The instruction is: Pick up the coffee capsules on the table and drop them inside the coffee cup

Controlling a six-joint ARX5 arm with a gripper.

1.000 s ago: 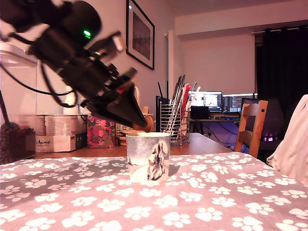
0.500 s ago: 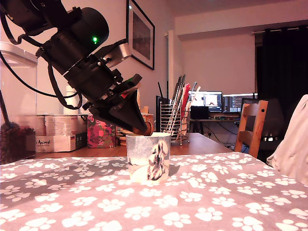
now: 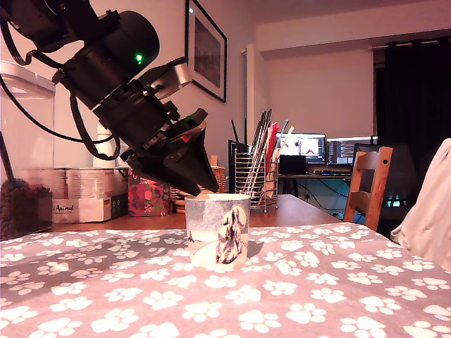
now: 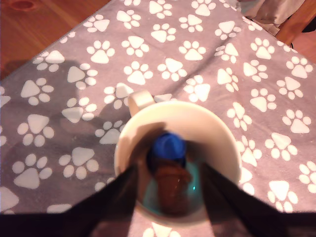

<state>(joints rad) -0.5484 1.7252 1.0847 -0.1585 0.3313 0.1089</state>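
Note:
The coffee cup is a squat white mug with a dark figure on its side, standing on the paw-print cloth in the middle of the exterior view. My gripper hangs tilted just above its rim, on the exterior view's left side. In the wrist view the cup sits directly below, and my gripper is open with one dark finger on each side of the mouth. Inside the cup lie the coffee capsules: a dark blue one and a blurred brown-orange one. Nothing is between the fingers.
A wire utensil holder stands behind the cup on the wooden table. Cardboard boxes, a floral box and a jar line the back at the exterior view's left. A wooden chair stands at the right.
The arm lowered over the cup, then held still. The brown-orange capsule seen at the fingertips half a second ago has left them and now lies in the cup.

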